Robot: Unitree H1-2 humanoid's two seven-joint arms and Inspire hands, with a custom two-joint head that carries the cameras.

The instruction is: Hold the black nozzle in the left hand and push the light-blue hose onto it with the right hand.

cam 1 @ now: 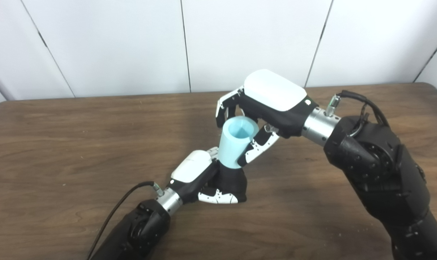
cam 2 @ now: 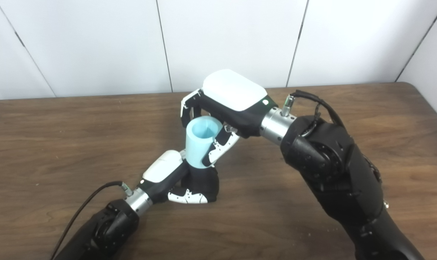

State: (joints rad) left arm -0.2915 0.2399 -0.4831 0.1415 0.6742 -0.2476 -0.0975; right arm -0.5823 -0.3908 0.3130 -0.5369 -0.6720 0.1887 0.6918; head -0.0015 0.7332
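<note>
A wide brown wooden table [cam 1: 77, 144] fills the scene, with white wall panels [cam 1: 113, 43] behind its far edge. The right arm [cam 1: 377, 169], bulky and black, reaches in toward the table's middle, and its right hand [cam 1: 272, 104] sits above and to the right of the work, white back plate facing up. That hand's fingers [cam 1: 223, 108] curl over the far side of the light-blue hose [cam 1: 236, 142] while the thumb presses its near right side, so the hand is clamped around the hose's upper part. The hose is a short, thick tube standing nearly upright, leaning slightly, its open top end facing the cameras and showing a hollow inside. The slimmer left arm [cam 1: 142, 227] comes in low, a black cable [cam 1: 113, 213] trailing from its wrist. The left hand [cam 1: 200, 177] lies low on the table directly below the right hand's fingers, wrapped around the black nozzle [cam 1: 232, 180], with its white-tipped fingers [cam 1: 218, 197] closed across the nozzle's near base. The nozzle stands on the table just under the hose, and the hose's lower end meets the nozzle's top; how far it is seated over it cannot be told.
</note>
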